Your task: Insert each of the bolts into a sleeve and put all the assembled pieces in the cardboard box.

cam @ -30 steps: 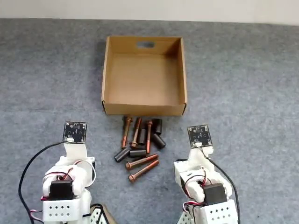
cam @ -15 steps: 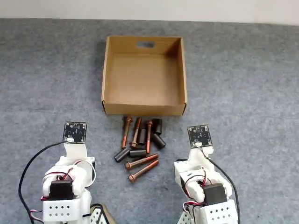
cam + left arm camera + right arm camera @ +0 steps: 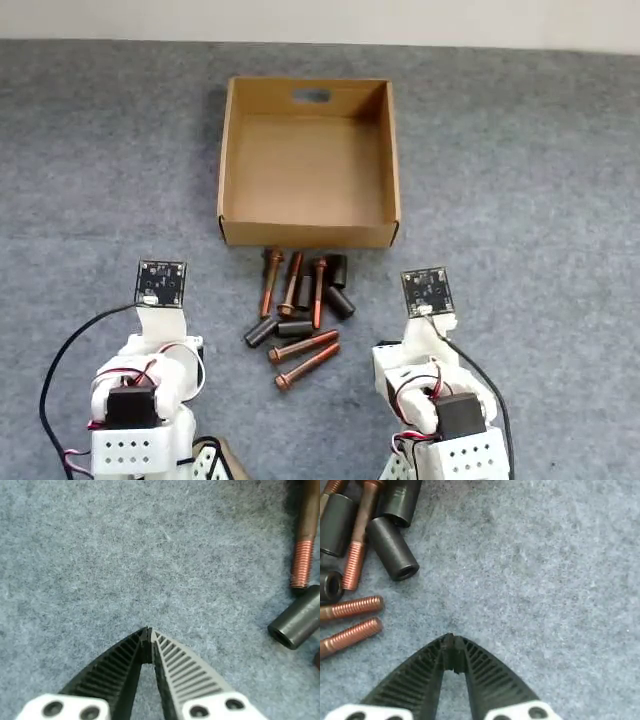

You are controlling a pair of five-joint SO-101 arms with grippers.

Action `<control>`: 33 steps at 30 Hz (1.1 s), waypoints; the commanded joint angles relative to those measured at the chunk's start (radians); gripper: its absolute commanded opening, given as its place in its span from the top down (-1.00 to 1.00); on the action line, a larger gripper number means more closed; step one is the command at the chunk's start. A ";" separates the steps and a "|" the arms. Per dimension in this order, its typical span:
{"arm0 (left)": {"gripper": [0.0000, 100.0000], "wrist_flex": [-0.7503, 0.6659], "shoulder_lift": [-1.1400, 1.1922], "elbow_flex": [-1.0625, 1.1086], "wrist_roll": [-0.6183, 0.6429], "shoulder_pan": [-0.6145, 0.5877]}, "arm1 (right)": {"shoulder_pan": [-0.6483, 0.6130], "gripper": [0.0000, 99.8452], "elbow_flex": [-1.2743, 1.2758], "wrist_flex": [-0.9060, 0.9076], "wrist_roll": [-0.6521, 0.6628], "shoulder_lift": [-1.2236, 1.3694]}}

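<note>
Several copper bolts [image 3: 303,346] and black sleeves [image 3: 339,302] lie mixed in a pile on the grey carpet just in front of the cardboard box [image 3: 235,135], which has nothing inside. My left gripper [image 3: 148,631] is shut and holds nothing, hovering over bare carpet left of the pile; a bolt's threaded end [image 3: 301,570] and a sleeve [image 3: 297,617] lie off to its side. My right gripper [image 3: 453,639] is shut with nothing in it, over carpet right of the pile, near a sleeve [image 3: 392,547] and two threaded bolt ends [image 3: 354,606].
Both arms sit folded at the table's near edge, the left arm [image 3: 148,390] and the right arm [image 3: 432,395] flanking the pile. Grey carpet [image 3: 520,200] spreads out on both sides of the box.
</note>
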 commanded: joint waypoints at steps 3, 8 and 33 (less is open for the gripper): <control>0.99 0.005 -0.013 0.015 0.008 -0.012 | 0.010 0.99 0.117 0.007 0.008 -0.004; 0.99 0.005 -0.013 0.015 0.008 -0.012 | 0.010 0.99 0.117 0.007 0.008 -0.004; 0.99 0.005 -0.013 0.015 0.008 -0.012 | -0.202 0.99 0.117 -0.002 0.006 -0.004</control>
